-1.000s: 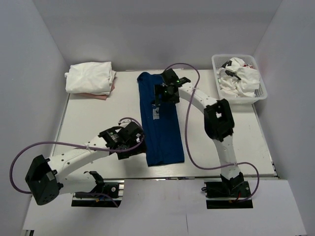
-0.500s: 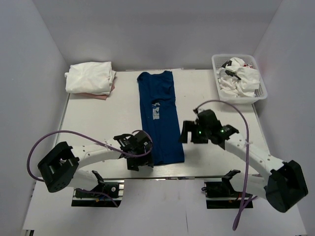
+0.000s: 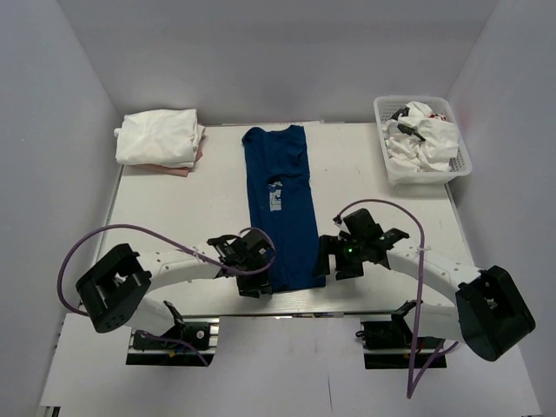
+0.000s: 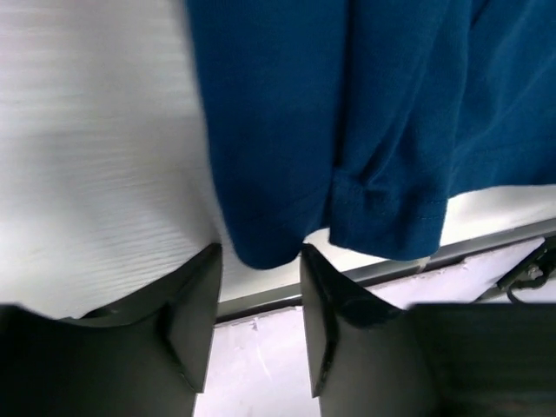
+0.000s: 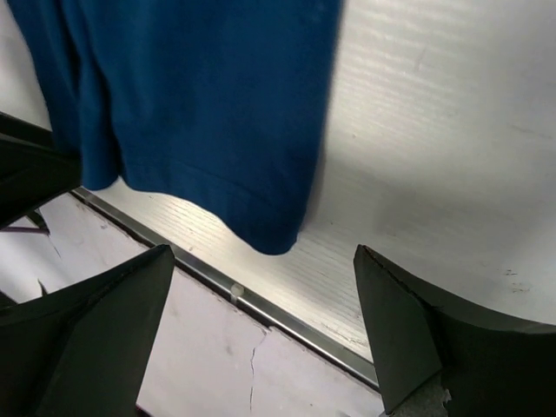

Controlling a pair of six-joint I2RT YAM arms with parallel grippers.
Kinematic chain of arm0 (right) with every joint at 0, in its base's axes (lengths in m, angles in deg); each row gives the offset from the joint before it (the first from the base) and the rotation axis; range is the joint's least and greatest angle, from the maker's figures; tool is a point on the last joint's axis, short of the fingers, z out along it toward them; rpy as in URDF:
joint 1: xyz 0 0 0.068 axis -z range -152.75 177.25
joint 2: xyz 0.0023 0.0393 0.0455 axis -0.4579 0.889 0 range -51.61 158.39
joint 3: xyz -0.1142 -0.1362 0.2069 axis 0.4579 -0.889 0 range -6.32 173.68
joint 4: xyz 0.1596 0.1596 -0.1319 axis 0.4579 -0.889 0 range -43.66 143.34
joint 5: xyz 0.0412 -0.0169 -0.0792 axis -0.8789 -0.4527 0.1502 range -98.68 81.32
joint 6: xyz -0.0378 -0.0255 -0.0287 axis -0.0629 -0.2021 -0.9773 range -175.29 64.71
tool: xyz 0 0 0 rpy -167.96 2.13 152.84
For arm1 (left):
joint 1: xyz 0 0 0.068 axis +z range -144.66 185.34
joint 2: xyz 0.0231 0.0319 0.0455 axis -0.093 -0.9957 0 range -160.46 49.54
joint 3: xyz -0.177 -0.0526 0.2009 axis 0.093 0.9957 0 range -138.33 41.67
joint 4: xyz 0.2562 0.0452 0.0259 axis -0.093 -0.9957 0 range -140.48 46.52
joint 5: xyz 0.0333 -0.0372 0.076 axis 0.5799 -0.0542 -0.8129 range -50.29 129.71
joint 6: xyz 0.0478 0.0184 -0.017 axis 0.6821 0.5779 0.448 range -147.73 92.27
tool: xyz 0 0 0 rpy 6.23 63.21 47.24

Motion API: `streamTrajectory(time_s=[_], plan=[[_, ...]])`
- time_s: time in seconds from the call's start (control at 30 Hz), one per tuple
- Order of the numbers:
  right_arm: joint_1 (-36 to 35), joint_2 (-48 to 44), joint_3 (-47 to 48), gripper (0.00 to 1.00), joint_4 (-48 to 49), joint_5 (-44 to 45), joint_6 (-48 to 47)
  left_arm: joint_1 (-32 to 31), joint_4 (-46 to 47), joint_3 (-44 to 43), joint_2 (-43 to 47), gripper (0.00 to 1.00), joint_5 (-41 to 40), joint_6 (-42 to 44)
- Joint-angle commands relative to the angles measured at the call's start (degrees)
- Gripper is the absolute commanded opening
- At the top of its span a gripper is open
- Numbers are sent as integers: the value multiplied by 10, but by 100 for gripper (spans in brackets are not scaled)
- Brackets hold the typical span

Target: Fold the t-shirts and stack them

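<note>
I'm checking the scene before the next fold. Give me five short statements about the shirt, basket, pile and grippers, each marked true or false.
1. The navy shirt lies as a long narrow strip down the middle of the table. True.
2. The basket is empty. False: crumpled white cloth fills it.
3. The right gripper is shut. False: its jaws stand wide open at the shirt's near right corner.
4. The left gripper straddles the shirt's near left corner. True.
5. A folded white pile sits at the far left corner. True.
</note>
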Motion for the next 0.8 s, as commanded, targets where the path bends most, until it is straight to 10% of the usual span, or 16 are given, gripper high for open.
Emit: streamTrajectory(time_s=[0.0,0.2,0.57,0.77], plan=[[-2,15,-8,90,14,-32,-5,-2,15,3,-27,50,13,7],[-4,60,-14,86,24,-26,-13,-8,30,8,-46,32,18,7],[-7,114,0,36,33,-15,-23,-8,9,-4,-53,0,-13,1],[-8,106,4,0,38,-3,-18,-8,-44,-26,-15,16,-31,-4]])
